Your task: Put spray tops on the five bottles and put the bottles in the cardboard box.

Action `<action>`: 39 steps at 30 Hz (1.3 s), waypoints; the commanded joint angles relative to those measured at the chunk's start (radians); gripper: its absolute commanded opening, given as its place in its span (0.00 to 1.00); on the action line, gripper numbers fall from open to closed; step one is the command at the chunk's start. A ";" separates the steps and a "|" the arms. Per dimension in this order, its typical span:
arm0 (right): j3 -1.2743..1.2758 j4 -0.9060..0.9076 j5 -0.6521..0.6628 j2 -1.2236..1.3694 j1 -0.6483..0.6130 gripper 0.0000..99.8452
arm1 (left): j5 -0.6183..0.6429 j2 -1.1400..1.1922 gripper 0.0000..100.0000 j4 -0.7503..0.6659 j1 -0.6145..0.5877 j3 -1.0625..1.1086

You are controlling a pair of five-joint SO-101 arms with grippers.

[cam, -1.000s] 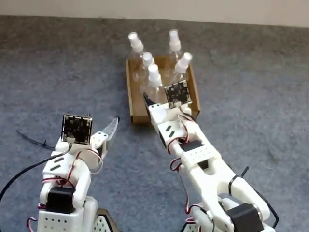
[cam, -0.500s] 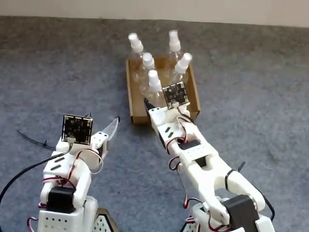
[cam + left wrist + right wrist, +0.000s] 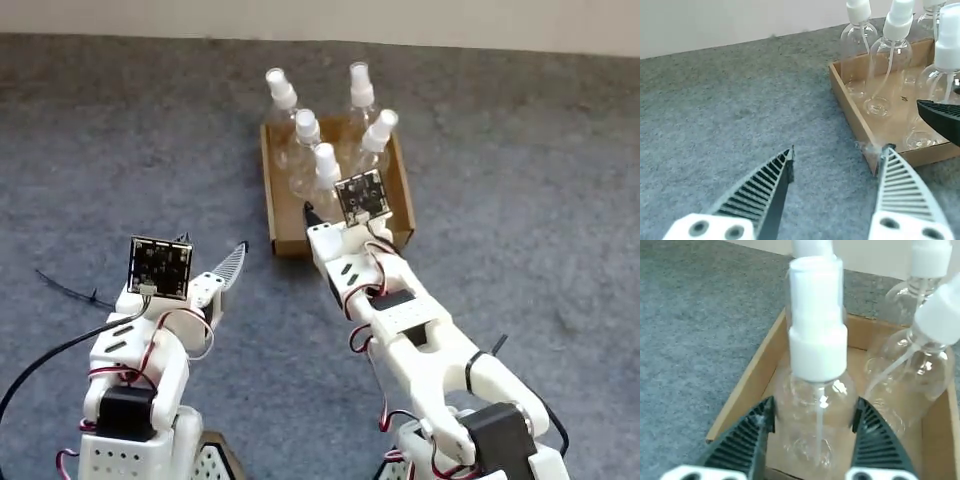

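The cardboard box lies on the grey carpet, and five clear bottles with white spray tops stand in it or at its far edge. My right gripper is over the box's near end, opening around one bottle. Its black fingers flank the bottle's body on both sides, and the bottle's spray top stands upright. Two more bottles stand mid-box, and two others stand at the back. My left gripper hangs open over the carpet, left of the box.
A black cable tie lies on the carpet at the far left. A pale wall runs along the back. Open carpet spreads left and right of the box. The right arm's black finger shows at the box's near end.
My right arm has moved slightly down, its gripper opening around a bottle. The left arm has stayed still.
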 commanded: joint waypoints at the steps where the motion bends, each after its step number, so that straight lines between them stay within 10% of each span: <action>1: -0.012 -0.019 0.009 -0.008 -0.008 0.15 | 0.008 -0.001 0.25 -0.023 0.015 -0.007; 39: -0.022 0.246 0.008 -0.340 -0.007 0.23 | 0.008 -0.001 0.25 -0.023 0.013 -0.005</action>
